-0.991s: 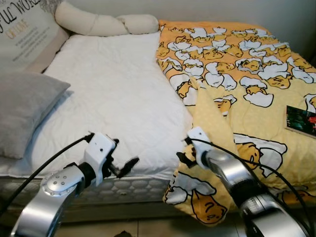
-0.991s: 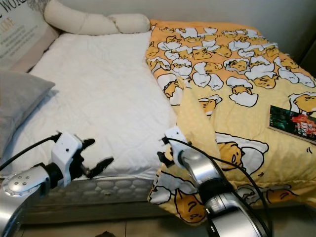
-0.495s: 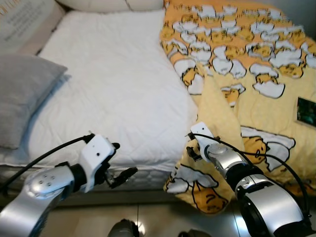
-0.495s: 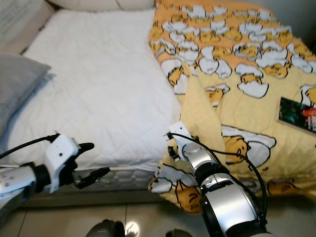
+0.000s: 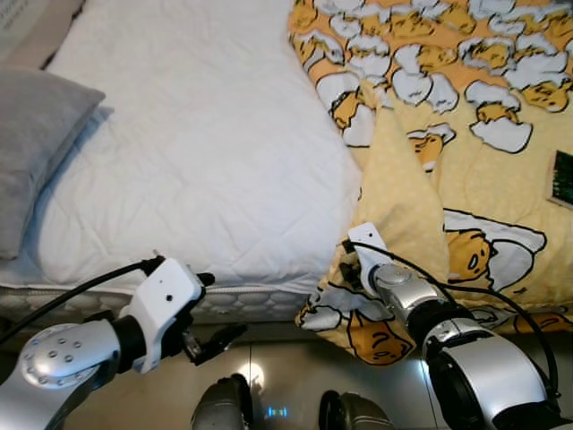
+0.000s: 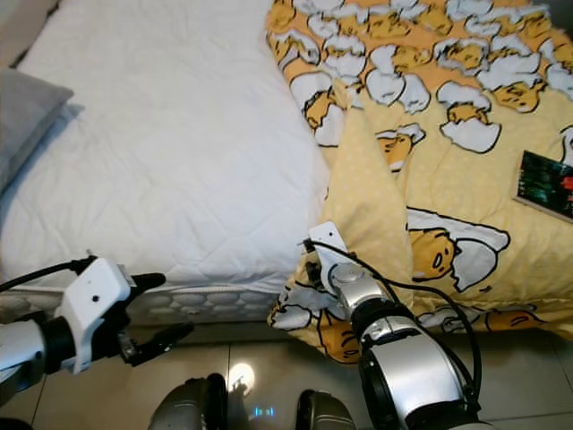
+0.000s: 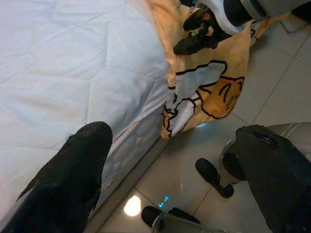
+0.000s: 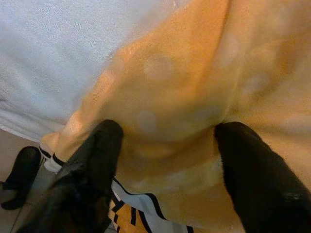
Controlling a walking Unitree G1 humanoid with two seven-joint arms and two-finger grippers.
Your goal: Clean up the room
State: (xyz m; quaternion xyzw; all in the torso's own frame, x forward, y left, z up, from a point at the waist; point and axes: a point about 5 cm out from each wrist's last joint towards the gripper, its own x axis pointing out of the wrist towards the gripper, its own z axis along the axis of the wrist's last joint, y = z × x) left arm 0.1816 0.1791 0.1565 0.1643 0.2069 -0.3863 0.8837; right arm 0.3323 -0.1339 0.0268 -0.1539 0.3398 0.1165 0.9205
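A: At the bed's [image 5: 197, 179] foot edge, the yellow blanket [image 5: 466, 170] hangs down; the right gripper [image 8: 165, 160] straddles its fold, jaws wide, nothing pinched.

B: The left gripper [image 7: 170, 170] is open and empty. The blanket might slip to the floor [image 7: 272, 92] if pinched thinly.

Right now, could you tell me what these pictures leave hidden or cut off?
- The grey pillow is cut by the eye views' left edge.
- The book on the yellow duvet: cover print too small, cropped at the right edge.
- Whether the right gripper pinches fabric: the duvet fold bulges between its open jaws.
- The left gripper hangs open over the floor.
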